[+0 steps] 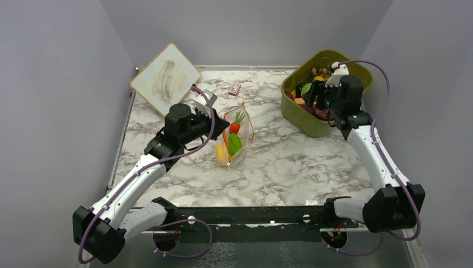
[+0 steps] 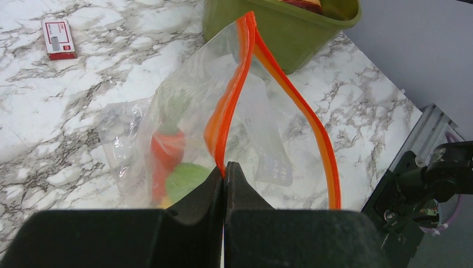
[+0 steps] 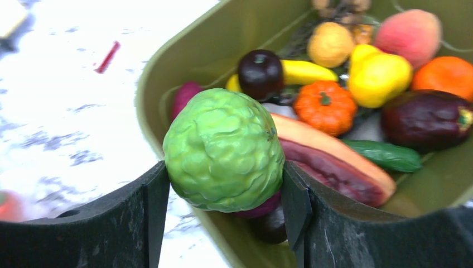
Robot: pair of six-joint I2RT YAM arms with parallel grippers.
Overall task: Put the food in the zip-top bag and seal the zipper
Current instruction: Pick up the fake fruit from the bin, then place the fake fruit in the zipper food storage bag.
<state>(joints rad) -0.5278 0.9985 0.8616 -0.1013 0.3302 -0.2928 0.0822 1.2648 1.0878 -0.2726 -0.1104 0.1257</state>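
The clear zip-top bag [image 1: 239, 135] [image 2: 184, 111] stands mouth-up mid-table, holding an orange carrot [image 1: 235, 127], a green piece [image 2: 187, 181] and a yellow piece [image 1: 221, 152]. Its orange-red zipper [image 2: 237, 84] gapes open in a loop. My left gripper [image 2: 225, 170] [image 1: 223, 125] is shut on the left side of that zipper strip. My right gripper [image 3: 226, 178] [image 1: 315, 97] is shut on a bumpy green fruit [image 3: 223, 148], which it holds above the olive-green tub [image 3: 184, 67] [image 1: 312, 125]. Several more food pieces lie in the tub: a small orange pumpkin [image 3: 325, 106], a yellow pepper [image 3: 379, 75] and a dark eggplant [image 3: 426, 117].
A small red-white packet [image 1: 234, 89] [image 2: 58, 39] lies on the marble behind the bag. A square board [image 1: 165, 78] leans at the back left corner. Grey walls close in three sides, and a black rail [image 1: 251, 215] runs along the front edge.
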